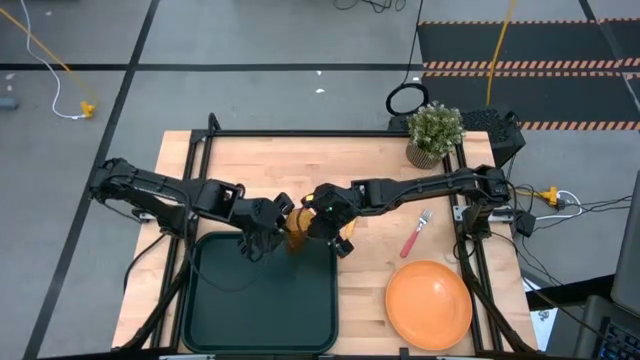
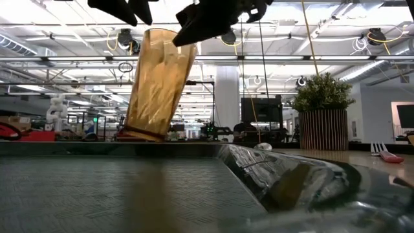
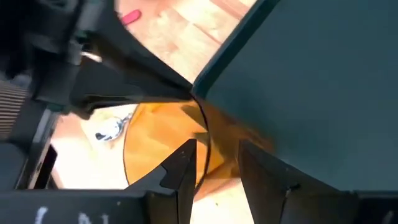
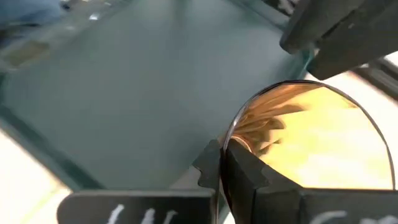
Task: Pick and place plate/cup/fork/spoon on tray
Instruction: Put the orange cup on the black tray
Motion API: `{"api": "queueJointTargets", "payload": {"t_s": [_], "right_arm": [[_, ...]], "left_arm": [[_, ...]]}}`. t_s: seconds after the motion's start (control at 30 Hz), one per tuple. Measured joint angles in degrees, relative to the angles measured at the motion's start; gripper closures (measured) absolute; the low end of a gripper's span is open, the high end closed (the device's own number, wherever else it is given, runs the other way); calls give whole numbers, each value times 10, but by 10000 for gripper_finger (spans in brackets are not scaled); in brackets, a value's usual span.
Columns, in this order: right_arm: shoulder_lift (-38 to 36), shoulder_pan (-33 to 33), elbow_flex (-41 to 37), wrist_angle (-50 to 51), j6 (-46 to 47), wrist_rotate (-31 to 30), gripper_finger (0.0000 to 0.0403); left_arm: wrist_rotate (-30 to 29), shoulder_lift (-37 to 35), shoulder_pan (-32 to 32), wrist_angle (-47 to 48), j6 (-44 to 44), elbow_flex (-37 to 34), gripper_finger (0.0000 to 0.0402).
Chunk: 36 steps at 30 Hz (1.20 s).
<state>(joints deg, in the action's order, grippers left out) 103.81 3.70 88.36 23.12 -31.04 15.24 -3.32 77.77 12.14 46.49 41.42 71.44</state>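
Both dark arms meet over the far edge of the large dark green-black rectangular plastic tray [image 1: 262,292], which lies on the near left part of the pale wooden worktop [image 1: 330,165]. Between them is the small translucent amber-orange tumbler, the cup [image 1: 298,230], tilted in the low view, with its base just at the tray's far rim.

The right gripper [image 4: 222,163] has its jaws nearly closed, pinching the cup's rim with one finger inside the mouth and one outside. The left gripper [image 3: 214,163] is close against the other side of the cup; its jaws stand a little apart, and the cup wall shows in the gap between them, though I cannot tell whether they are pressing on it.

Off to the right, the large round flat orange plastic plate [image 1: 429,305] lies on the worktop near the front corner, well apart from the tray. The slim fork with silver tines and a red-pink handle [image 1: 415,236] lies just beyond the plate. A potted green plant [image 1: 434,133] stands at the far right corner.
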Motion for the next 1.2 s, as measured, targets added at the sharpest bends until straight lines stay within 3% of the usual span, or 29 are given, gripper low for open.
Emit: {"api": "queueJointTargets", "payload": {"t_s": [0.37, 0.67, 1.2], "right_arm": [[3, 40, 0, -49, 50, -154, 398], [4, 54, 0, -64, 71, -149, 398], [11, 69, 0, -83, 59, -170, 398]], "left_arm": [[-41, -3, 0, -3, -100, 0, 282], [-80, -2, -4, -50, -194, 0, 282], [-25, -2, -9, -23, -193, 0, 282]]}}
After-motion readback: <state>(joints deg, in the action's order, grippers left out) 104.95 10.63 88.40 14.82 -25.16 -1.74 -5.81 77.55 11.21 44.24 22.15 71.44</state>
